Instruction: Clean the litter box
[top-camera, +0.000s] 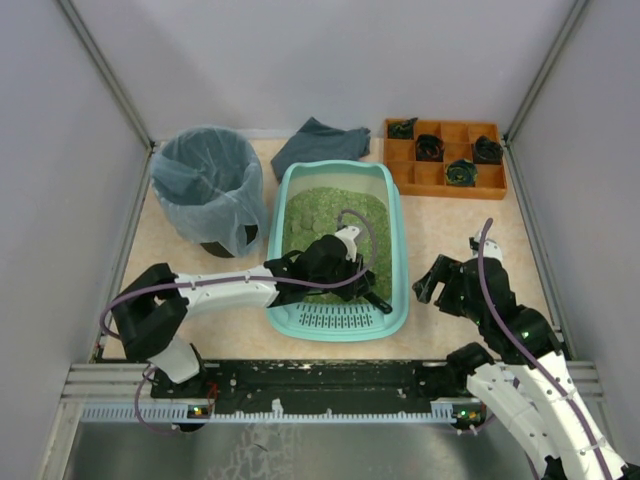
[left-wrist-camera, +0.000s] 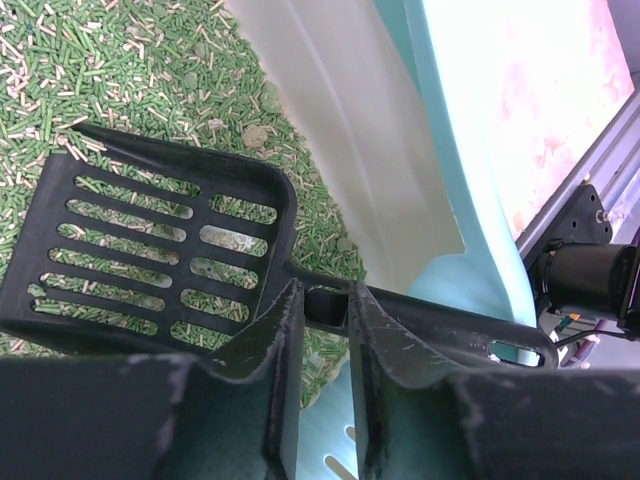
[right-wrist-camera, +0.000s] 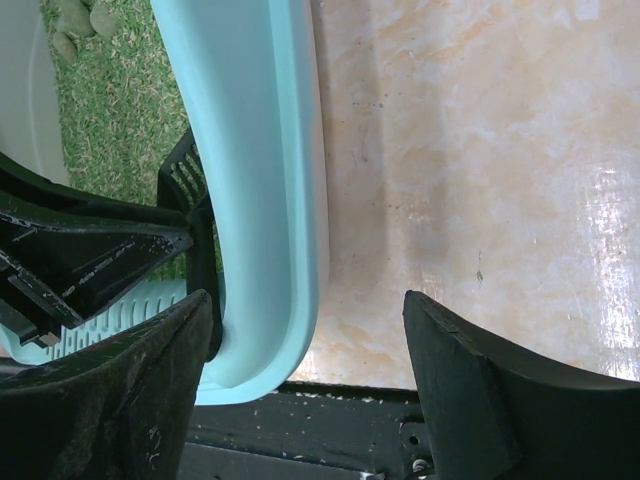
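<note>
Turquoise litter box (right-wrist-camera: 270, 150) rim separates spread right jaws from left jaws clamping black scoop (left-wrist-camera: 193, 255).

Turquoise litter box (top-camera: 398, 262), green litter

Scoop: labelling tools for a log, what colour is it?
Black, with slots; the scoop shows best in the left wrist view.
</note>
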